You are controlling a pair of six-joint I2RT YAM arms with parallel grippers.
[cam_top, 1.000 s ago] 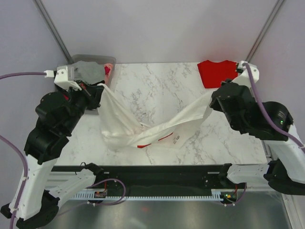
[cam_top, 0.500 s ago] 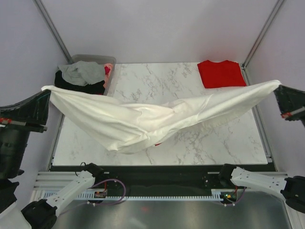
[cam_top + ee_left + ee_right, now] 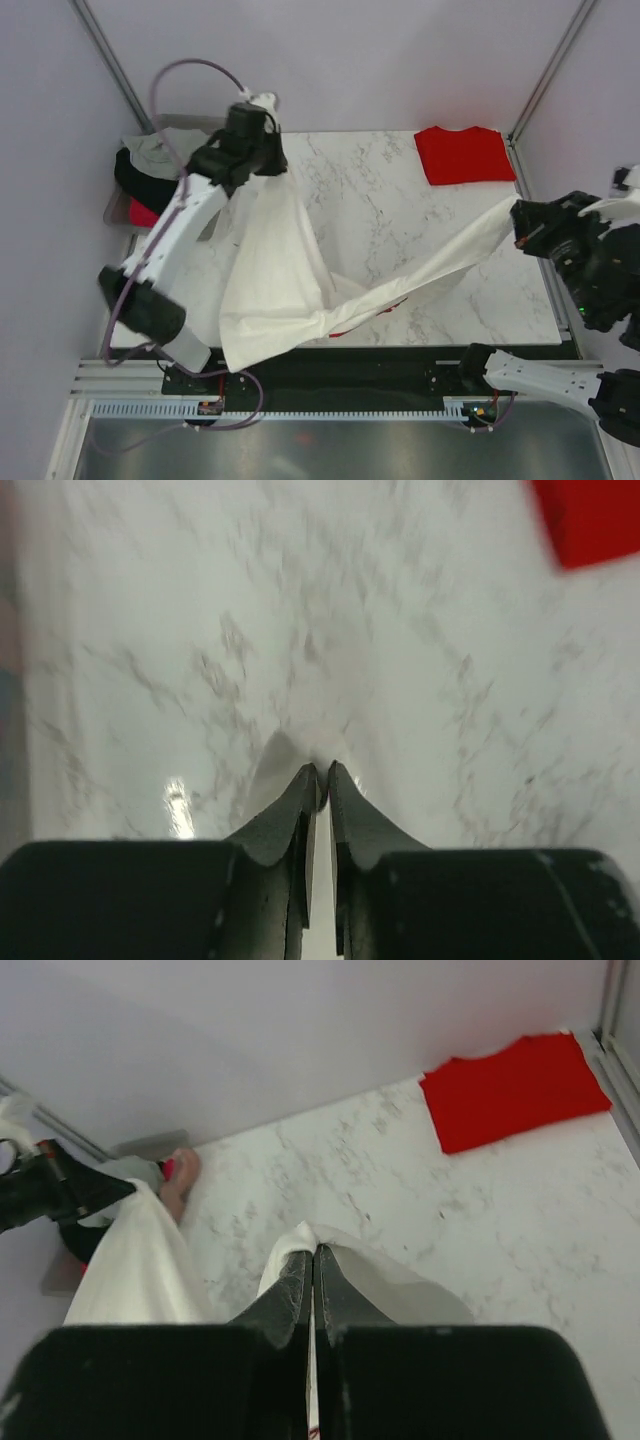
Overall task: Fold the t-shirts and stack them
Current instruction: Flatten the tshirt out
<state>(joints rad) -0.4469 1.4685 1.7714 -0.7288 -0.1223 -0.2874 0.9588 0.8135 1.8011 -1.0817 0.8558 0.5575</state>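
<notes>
The cream-white t-shirt (image 3: 275, 270) hangs between both grippers and sags onto the marble table (image 3: 400, 210); its lower edge droops over the front edge. A bit of its red print (image 3: 342, 329) peeks out near the front. My left gripper (image 3: 268, 165) is raised over the table's back left, shut on one end of the shirt; the cloth (image 3: 280, 758) is pinched at the tips (image 3: 322, 772). My right gripper (image 3: 520, 222) at the right edge is shut on the other end (image 3: 313, 1250). The red t-shirt (image 3: 467, 155) lies folded at the back right corner.
A bin (image 3: 150, 170) holding dark, grey and red clothes stands on the table's back left corner. Slanted frame posts (image 3: 110, 60) rise at both back corners. A black rail (image 3: 340, 370) runs along the table's front edge.
The shirt was stretched wide in the air between the arms. The left arm has since swung in over the table's back left, the right gripper has come inward, and the shirt now sags onto the table.
</notes>
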